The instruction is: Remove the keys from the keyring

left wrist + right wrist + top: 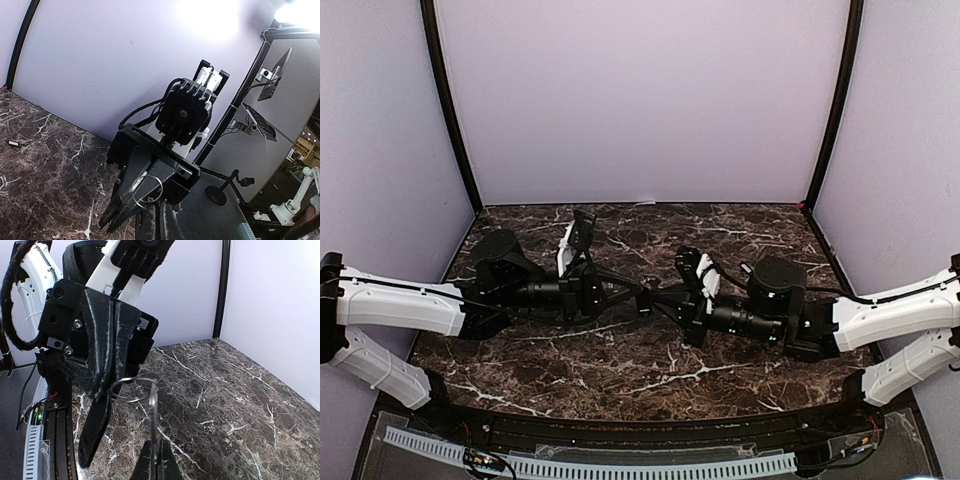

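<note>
From above, the left gripper (632, 293) and the right gripper (660, 303) meet tip to tip over the middle of the marble table (620, 370). The keyring (149, 191) between them is too small to make out here.

In the left wrist view, the keyring hangs at the right gripper's dark fingers, which are pressed together, just above the left gripper's own clenched fingertips. A key (14, 144) lies flat on the marble, well to the left of the keyring and near the wall.

In the right wrist view, the left gripper's fingers clamp the keyring's left side. The right gripper's own fingertips, below the keyring, pinch a key that hangs from its right side.
</note>
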Available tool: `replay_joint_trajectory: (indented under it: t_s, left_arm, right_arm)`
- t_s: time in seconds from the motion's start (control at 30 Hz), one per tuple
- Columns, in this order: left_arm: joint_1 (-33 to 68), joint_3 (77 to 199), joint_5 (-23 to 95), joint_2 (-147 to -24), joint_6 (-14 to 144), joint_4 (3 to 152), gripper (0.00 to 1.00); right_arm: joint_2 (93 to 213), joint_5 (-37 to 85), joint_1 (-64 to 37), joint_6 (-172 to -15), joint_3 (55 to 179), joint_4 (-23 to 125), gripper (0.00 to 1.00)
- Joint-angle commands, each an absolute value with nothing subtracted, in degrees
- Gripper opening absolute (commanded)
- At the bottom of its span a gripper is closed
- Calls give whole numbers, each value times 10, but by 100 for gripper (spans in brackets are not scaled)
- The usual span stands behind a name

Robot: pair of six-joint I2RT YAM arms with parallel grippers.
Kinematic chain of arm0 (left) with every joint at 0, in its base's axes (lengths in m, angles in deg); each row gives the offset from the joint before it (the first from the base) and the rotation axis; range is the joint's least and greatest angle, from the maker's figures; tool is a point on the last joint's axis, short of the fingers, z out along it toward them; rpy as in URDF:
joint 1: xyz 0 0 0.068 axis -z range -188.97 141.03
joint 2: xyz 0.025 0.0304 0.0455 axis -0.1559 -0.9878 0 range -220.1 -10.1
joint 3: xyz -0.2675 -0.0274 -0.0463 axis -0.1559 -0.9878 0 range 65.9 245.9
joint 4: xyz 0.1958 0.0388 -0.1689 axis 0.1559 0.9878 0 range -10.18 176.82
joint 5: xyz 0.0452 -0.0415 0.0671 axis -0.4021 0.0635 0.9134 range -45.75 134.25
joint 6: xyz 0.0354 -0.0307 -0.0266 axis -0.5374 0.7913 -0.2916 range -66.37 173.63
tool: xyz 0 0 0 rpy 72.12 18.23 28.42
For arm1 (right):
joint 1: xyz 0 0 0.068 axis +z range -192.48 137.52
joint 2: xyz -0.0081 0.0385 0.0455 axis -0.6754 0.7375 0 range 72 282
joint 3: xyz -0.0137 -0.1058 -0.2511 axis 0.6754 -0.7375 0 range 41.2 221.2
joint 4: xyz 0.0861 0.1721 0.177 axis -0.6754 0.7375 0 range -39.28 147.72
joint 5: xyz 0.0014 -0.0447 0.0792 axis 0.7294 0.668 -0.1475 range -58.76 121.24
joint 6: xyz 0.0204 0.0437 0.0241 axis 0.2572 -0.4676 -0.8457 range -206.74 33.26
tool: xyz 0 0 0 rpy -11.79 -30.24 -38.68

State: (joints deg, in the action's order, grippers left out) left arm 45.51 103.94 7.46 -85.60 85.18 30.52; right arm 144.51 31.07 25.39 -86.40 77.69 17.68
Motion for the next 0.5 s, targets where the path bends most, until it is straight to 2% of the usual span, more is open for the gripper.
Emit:
replay_joint_trajectory:
  t_s: [0.0, 0.23, 0.37, 0.47]
  left_arm:
    - [454, 1025, 70, -850, 846, 287, 5]
    - [453, 1019, 86, -852, 834, 304, 45]
    - [453, 1021, 103, -848, 817, 325, 59]
    - [453, 1038, 159, -834, 792, 383, 63]
  right_arm:
    - [1431, 352, 255, -879, 778, 155, 0]
    - [1430, 362, 255, -875, 785, 175, 0]
    - [1434, 363, 255, -872, 789, 186, 0]
    - [1435, 366, 255, -868, 792, 196, 0]
